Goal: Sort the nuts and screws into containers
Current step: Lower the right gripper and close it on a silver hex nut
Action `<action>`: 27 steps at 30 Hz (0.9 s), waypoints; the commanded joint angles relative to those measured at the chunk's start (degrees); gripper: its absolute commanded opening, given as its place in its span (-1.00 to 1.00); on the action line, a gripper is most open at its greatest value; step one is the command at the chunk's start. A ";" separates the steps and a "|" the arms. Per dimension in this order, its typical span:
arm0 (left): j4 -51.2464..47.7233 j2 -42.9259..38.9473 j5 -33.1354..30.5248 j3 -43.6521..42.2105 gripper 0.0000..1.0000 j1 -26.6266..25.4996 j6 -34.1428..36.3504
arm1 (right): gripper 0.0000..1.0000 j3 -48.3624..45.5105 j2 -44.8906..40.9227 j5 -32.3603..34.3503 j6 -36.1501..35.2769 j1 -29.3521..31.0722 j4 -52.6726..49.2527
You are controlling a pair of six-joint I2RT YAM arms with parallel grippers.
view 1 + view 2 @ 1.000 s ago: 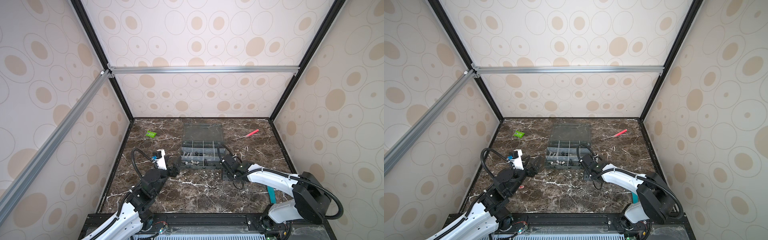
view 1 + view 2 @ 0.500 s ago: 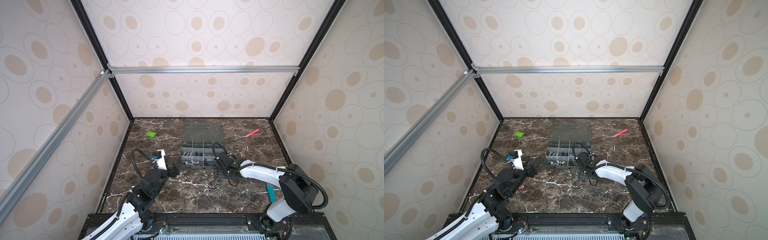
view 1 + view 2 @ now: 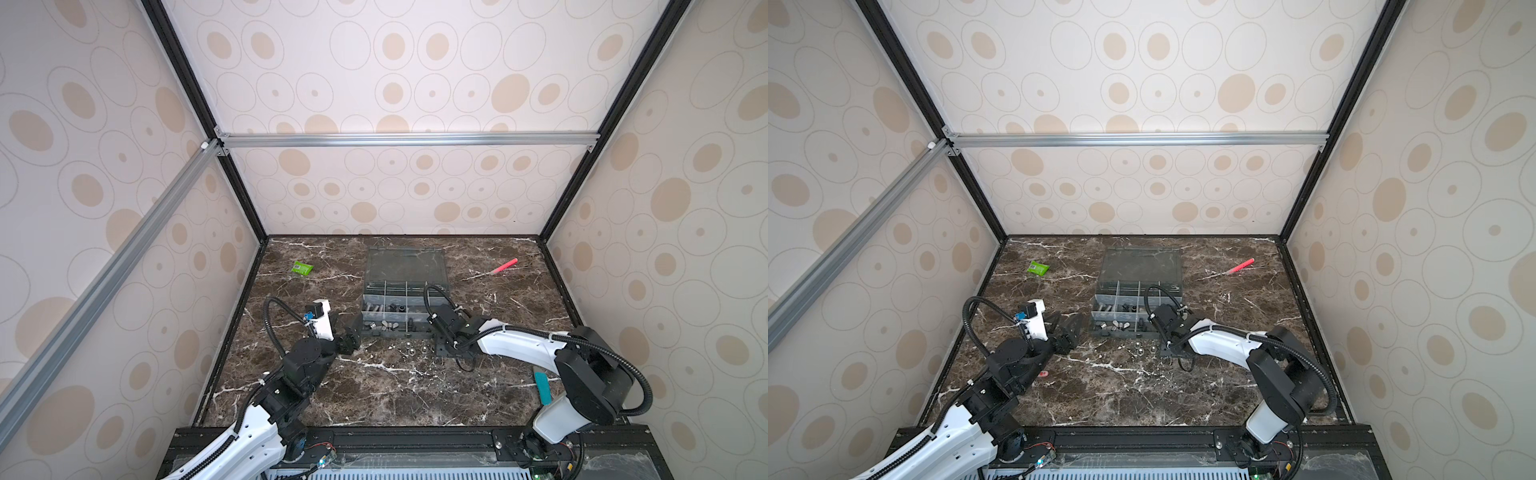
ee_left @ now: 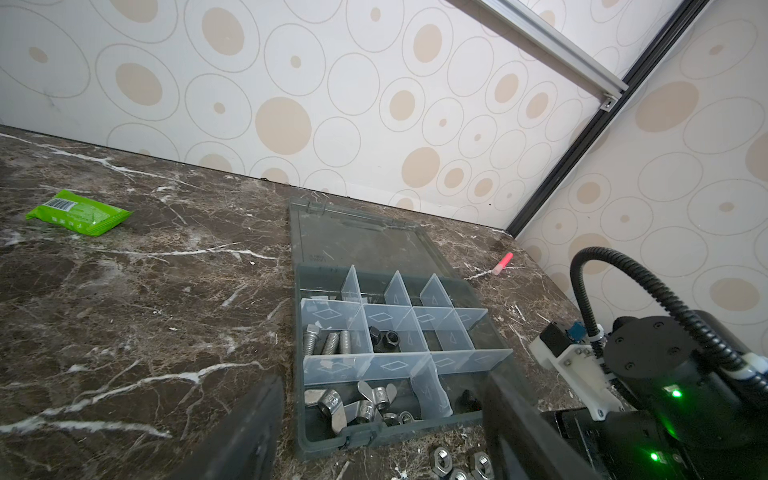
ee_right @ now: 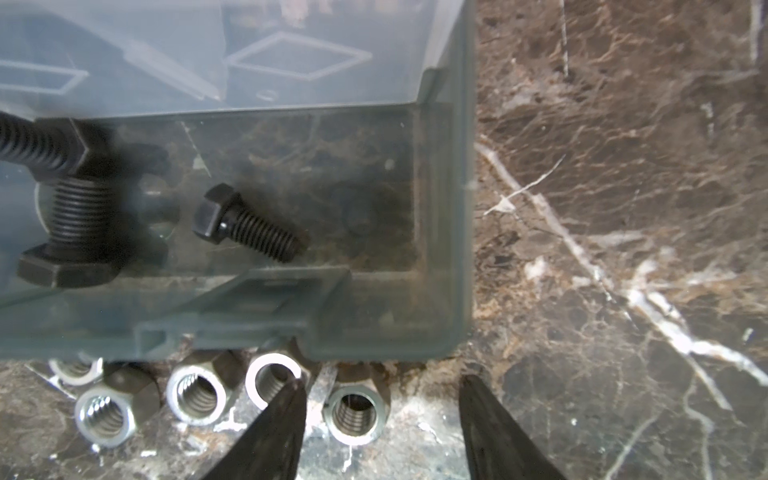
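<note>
Beside the organizer box point(image 5: 442, 216), centre the half-open, empty right claw point(image 5: 382, 386) on the silver nut point(image 5: 353, 411), then close.

Shiny silver metal nuts point(image 5: 197, 395), matt black threaded metal screws point(image 5: 245, 228), a smooth translucent grey plastic organizer box point(image 5: 440, 208) with clear plastic partitions point(image 4: 399, 291), on a glossy, white-veined brown marble-look tabletop point(image 5: 623, 166).

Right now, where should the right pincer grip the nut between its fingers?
Take the silver nut across opposite outer flats, straight down from above: it lies flat, bore up, close to the organizer box wall. The open right pincer straddles it.
</note>
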 commanded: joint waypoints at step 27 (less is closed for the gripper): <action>-0.59 -0.75 -0.89 -0.60 0.53 0.43 -1.27 | -0.10 -0.97 2.44 -0.98 1.15 -0.06 -0.82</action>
